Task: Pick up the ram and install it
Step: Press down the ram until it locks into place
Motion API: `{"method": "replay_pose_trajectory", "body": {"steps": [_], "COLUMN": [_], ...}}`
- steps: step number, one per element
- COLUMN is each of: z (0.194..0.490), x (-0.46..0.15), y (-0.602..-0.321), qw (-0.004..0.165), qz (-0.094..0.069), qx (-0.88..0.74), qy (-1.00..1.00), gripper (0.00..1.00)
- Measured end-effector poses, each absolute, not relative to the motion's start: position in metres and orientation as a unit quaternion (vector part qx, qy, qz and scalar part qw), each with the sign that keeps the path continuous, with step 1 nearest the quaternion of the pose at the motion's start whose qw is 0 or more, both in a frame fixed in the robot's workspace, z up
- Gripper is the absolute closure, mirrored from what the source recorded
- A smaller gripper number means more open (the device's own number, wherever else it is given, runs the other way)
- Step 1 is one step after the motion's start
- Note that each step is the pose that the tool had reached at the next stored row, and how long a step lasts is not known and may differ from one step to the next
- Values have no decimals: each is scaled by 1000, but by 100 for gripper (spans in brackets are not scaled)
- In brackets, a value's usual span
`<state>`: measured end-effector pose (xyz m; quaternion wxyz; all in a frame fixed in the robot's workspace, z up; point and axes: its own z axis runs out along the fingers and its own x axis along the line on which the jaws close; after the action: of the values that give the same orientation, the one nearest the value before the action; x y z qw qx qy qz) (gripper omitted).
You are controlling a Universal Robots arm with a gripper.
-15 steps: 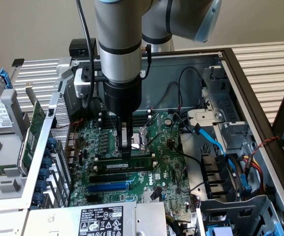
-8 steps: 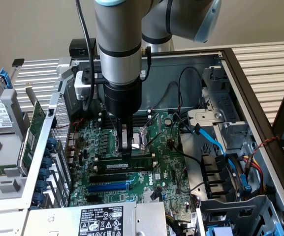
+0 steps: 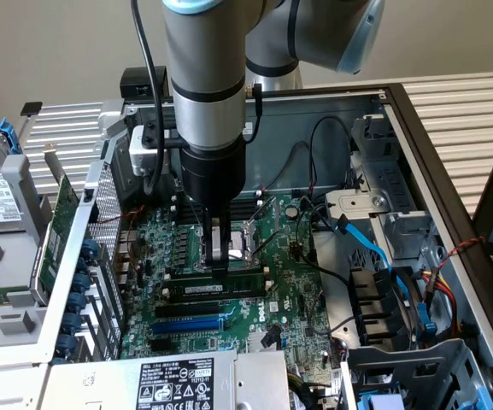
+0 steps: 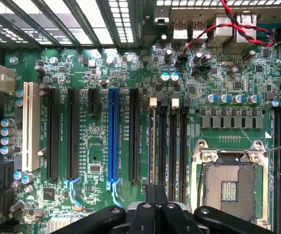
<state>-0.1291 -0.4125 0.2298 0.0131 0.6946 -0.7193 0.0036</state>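
Inside the open computer case (image 3: 451,256), the gripper (image 3: 219,266) is pointing straight down over the motherboard (image 3: 297,290), with its fingers drawn together. The ram (image 3: 216,290) is lying lengthwise along a memory slot just below the fingertips, a long green stick with a white label. Whether the fingertips are pressing on its top edge or pinching it cannot be told from the exterior view; the tips are meeting the stick near its middle.

In the wrist view, the closed gripper (image 4: 155,195) is lining up with the bank of black memory slots (image 4: 172,146) beside the processor socket (image 4: 228,183), and the stick itself is too edge-on there to make out.

By this look, the seating step is in hand. Doing it well is calling for force straight down along the slot, with no tilt toward the blue slot (image 3: 190,325) on one side or the socket on the other. Pushing at mid-length risks bowing the stick, so both ends need to sink evenly until the end latches are catching. Red and black wires (image 3: 135,213) near the rear ports are lying well apart from the work.
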Motion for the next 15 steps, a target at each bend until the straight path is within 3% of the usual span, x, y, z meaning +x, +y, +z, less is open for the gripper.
{"method": "replay_pose_trajectory", "body": {"steps": [15], "z": [229], "x": [-131], "y": [-414], "qw": [13], "qz": [4], "qx": [695], "qy": [-719], "gripper": [89]}}
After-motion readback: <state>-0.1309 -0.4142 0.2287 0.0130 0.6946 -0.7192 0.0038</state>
